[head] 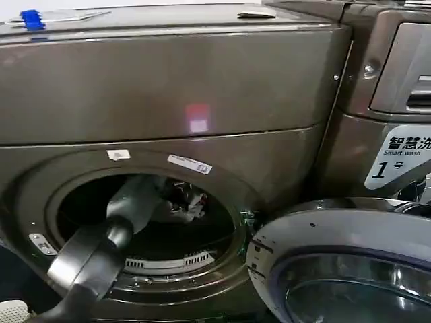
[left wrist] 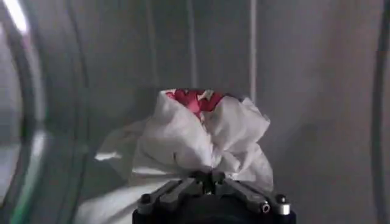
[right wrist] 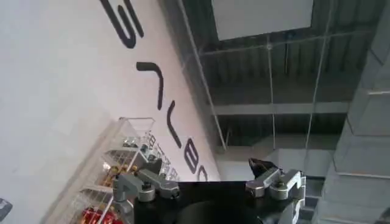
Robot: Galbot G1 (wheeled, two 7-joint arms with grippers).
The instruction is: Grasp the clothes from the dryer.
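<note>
The bronze-brown dryer (head: 202,94) faces me with its round port open onto a dark drum. My left arm reaches in through the port. Inside, my left gripper (left wrist: 210,178) is shut on the clothes (left wrist: 195,137), a crumpled white wad with a red patch at its top. The wad bulges out past the closed fingertips, and a flap trails down toward the drum wall. From the head view a bit of the clothes (head: 194,202) shows just beyond the arm's end. My right gripper (right wrist: 207,173) is open, holds nothing, and points up at a wall and ceiling away from the machine.
The dryer's round door (head: 343,269) hangs open at the lower right, close to the port. A second machine panel with a white "1" sticker (head: 397,158) stands to the right. A white basket corner (head: 10,311) shows at the bottom left. A blue item (head: 31,19) lies on top.
</note>
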